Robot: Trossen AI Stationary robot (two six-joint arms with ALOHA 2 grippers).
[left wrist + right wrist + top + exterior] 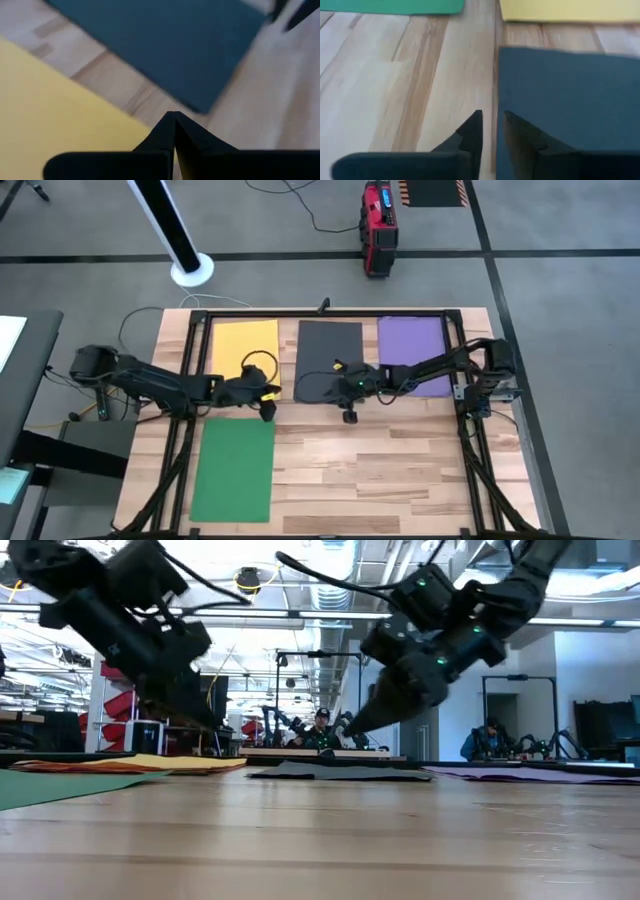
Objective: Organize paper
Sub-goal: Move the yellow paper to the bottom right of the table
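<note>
Four paper sheets lie on the table (400,480): yellow sheet (244,348), dark grey sheet (328,355), purple sheet (412,352) along the far edge, green sheet (234,468) near-left; wrist views alone show the left gripper (174,131) clenched empty, the right gripper (492,125) slightly parted over the grey sheet's edge.

**Closed fingers over yellow and grey sheets**

Left gripper (174,131) with fingertips pressed together, hanging above the near corner of the yellow sheet (55,120). Beyond, across a strip of bare pale wooden tabletop (112,82), the dark grey sheet (165,45), corner pointing this way.
</note>
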